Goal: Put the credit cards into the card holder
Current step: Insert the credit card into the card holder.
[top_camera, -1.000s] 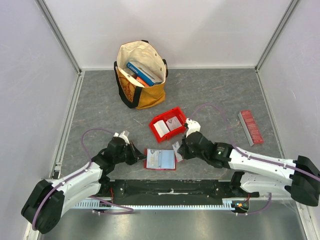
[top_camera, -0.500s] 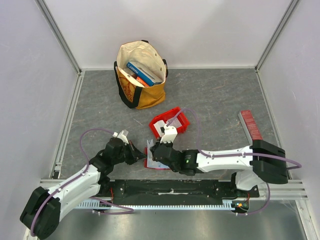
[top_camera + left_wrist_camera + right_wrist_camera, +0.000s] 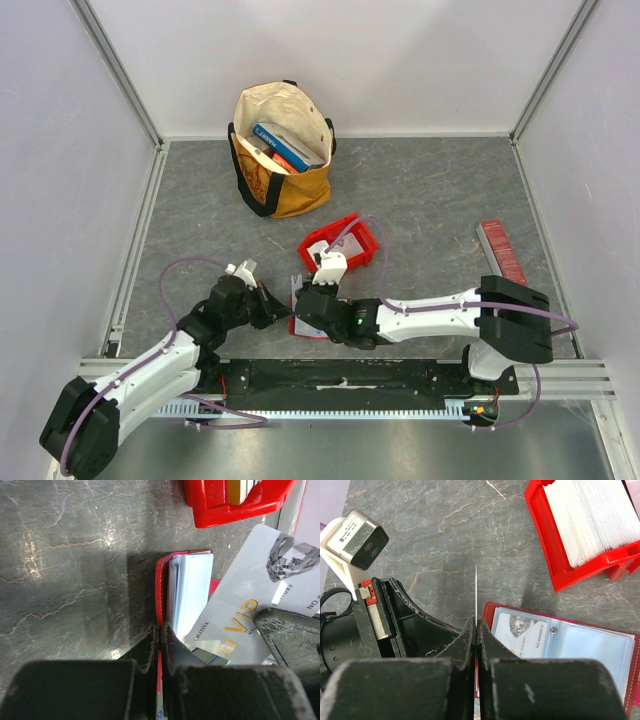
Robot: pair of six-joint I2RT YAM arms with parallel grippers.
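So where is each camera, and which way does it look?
Top external: above and behind the arms, looking down on the table; left arm and right arm both show.
Left wrist: on the left arm, looking along the left pincer, shut on the card holder's edge.
Right wrist: on the right arm, looking down past the right pincer, shut on a credit card seen edge-on; the left wrist camera shows.
Shared: both wrist views show the card holder and red bin.
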